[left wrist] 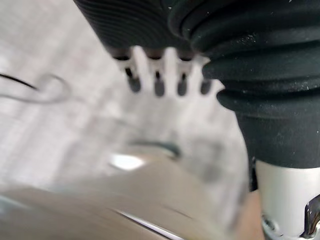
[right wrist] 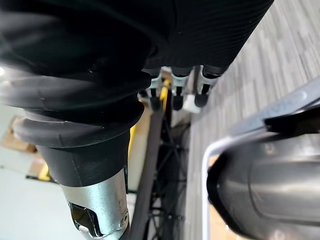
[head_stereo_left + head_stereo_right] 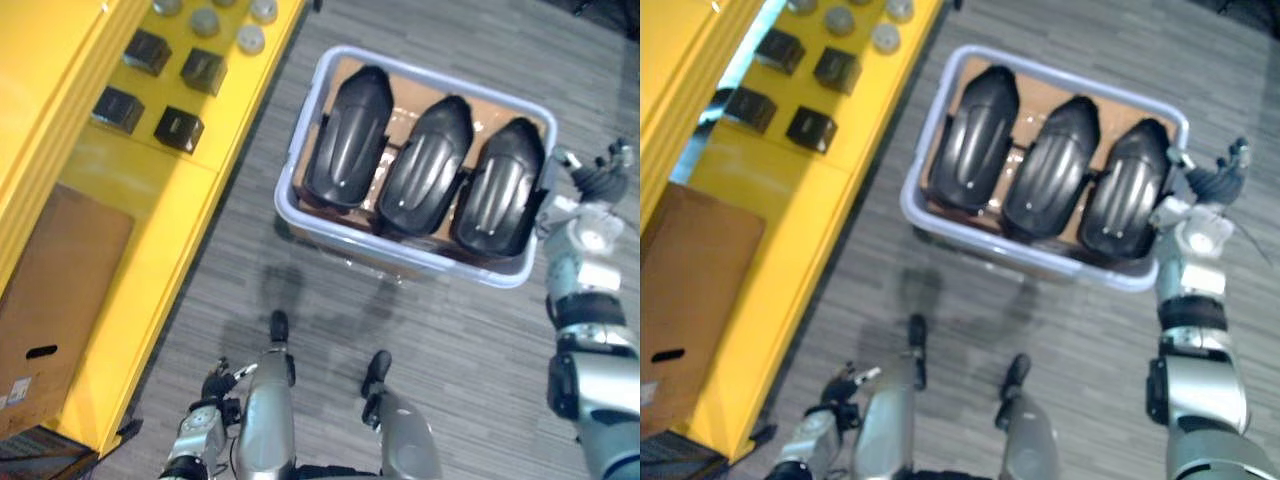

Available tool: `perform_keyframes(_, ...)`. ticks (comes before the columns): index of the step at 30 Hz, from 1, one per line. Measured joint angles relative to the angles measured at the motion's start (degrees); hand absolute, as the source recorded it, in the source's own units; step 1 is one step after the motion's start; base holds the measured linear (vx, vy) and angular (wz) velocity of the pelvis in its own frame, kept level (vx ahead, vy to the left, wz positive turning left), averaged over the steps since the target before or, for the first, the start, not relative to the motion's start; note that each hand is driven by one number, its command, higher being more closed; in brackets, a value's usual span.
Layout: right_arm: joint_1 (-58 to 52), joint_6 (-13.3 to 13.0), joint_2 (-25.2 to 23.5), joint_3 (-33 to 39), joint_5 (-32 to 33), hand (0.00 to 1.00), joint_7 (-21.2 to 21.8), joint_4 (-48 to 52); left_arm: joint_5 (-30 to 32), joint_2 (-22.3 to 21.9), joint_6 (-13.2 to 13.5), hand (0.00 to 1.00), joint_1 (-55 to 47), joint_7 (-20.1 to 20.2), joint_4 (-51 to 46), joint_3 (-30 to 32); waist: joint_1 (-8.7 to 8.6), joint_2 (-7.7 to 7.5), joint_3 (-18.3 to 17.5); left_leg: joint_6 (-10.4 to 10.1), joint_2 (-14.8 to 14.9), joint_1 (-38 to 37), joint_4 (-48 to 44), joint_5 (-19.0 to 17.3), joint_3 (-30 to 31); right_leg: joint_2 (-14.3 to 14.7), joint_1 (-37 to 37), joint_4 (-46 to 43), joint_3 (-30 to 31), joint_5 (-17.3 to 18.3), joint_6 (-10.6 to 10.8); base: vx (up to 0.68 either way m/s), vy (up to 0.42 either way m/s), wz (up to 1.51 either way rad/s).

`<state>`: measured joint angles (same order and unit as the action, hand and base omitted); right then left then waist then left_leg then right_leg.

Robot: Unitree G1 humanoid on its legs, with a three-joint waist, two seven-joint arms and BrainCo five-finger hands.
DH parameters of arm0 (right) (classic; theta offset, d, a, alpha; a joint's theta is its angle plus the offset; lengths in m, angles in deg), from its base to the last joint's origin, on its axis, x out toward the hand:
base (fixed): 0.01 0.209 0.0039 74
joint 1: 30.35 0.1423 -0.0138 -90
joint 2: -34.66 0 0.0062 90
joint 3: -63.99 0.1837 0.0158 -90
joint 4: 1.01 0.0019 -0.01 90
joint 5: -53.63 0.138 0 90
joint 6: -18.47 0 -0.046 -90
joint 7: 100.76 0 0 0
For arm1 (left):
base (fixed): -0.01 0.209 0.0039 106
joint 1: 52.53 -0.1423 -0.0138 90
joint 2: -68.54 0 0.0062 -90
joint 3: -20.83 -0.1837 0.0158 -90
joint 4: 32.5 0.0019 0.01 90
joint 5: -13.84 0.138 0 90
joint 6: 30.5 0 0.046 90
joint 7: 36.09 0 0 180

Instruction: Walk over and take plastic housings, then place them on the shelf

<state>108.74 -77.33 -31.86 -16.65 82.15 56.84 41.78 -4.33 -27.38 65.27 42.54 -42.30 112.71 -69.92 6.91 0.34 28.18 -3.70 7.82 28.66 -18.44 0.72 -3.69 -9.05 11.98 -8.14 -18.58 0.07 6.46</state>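
Three black ribbed plastic housings lie side by side in a pale bin [image 3: 400, 258] lined with cardboard: a left one [image 3: 350, 135], a middle one [image 3: 425, 165] and a right one [image 3: 500, 190]. My right hand [image 3: 598, 178] hovers just outside the bin's right end, beside the right housing, fingers relaxed and holding nothing. In the right wrist view its fingers [image 2: 177, 97] point past the bin's rim [image 2: 207, 165] and a housing [image 2: 270, 185]. My left hand [image 3: 212, 388] hangs low by my side over the floor, with its fingers [image 1: 157, 82] relaxed and holding nothing.
A yellow shelf [image 3: 150, 200] runs along the left, carrying several small black boxes [image 3: 180, 128] and grey round caps [image 3: 250, 38]. A brown cardboard box [image 3: 50, 310] lies on its lower part. Grey striped floor separates the shelf from the bin.
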Motion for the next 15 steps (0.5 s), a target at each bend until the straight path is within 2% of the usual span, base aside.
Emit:
perform_keyframes(3,2.5,0.4,1.3,-0.4,-0.3,0.0,-0.5,-1.3,0.0,-0.8,1.3,0.0,0.2,0.4,0.1,-0.1,0.53,1.18,0.9,0.0,-0.2,1.1,0.0,0.1,0.4,-0.2,1.5,-1.4,-0.2,0.6,-0.7,0.01,0.014,0.1)
perform_keyframes(7,4.2,4.6,1.5,-2.5,-3.7,0.0,-4.9,-4.2,-1.3,-1.8,2.3,0.0,1.0,1.0,0.2,-0.6,1.34,2.98,1.9,0.1,-0.5,1.7,0.3,0.4,0.4,-0.9,3.2,-3.3,-0.2,1.7,-0.6,0.0,0.003,0.01)
perform_keyframes(12,4.3,8.2,2.6,-2.2,-4.8,0.0,-11.0,-5.8,-3.2,-2.2,3.1,0.0,1.4,2.5,0.1,-0.7,1.71,3.26,2.0,0.1,-0.5,4.1,0.3,1.0,0.6,-1.0,6.1,-4.6,-0.2,1.9,-0.6,0.0,0.0,0.0)
perform_keyframes(15,4.2,10.0,3.7,-2.0,-4.8,0.0,-12.7,-7.4,-4.1,-2.1,3.1,0.0,1.7,2.6,0.0,-1.9,1.7,3.28,2.0,0.1,-0.9,4.2,0.3,1.0,1.0,-1.6,6.4,-5.6,-0.4,2.7,-0.2,0.01,0.009,0.06)
